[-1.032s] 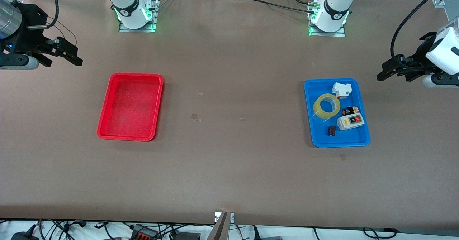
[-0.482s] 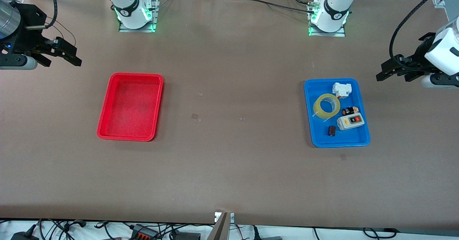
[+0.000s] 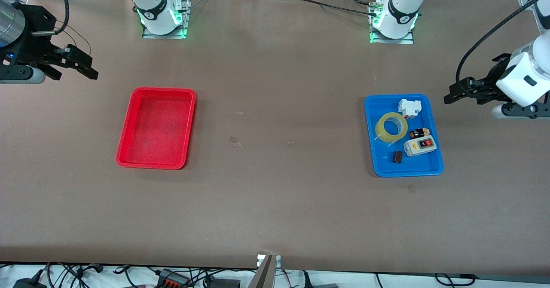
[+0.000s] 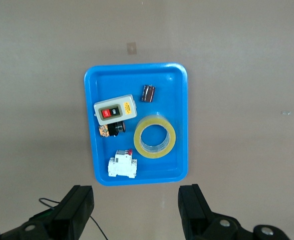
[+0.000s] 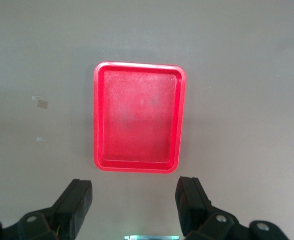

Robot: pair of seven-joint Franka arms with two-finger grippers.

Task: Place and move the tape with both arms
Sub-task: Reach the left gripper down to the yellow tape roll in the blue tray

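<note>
The tape [image 3: 380, 130], a translucent yellow roll, lies flat in the blue tray [image 3: 379, 164] at the left arm's end of the table. It also shows in the left wrist view [image 4: 155, 154], inside the blue tray [image 4: 172, 90]. My left gripper [image 3: 455, 93] is open and empty, up in the air over bare table beside the blue tray, past it toward the table's end. In its wrist view the left gripper [image 4: 136, 200] has the jaws wide apart. My right gripper [image 3: 86, 64] is open and empty, in the air over the table's other end, beside the red tray [image 3: 156, 127].
The blue tray also holds a white breaker block [image 3: 409, 107], a grey switch box with a red button [image 3: 420, 145], a small black and orange part [image 3: 420, 133] and a small dark part [image 3: 398, 156]. The red tray [image 5: 136, 117] holds nothing.
My left gripper has shifted a little toward the blue tray and its wrist has turned. The right gripper has barely moved. The tape has not moved.
</note>
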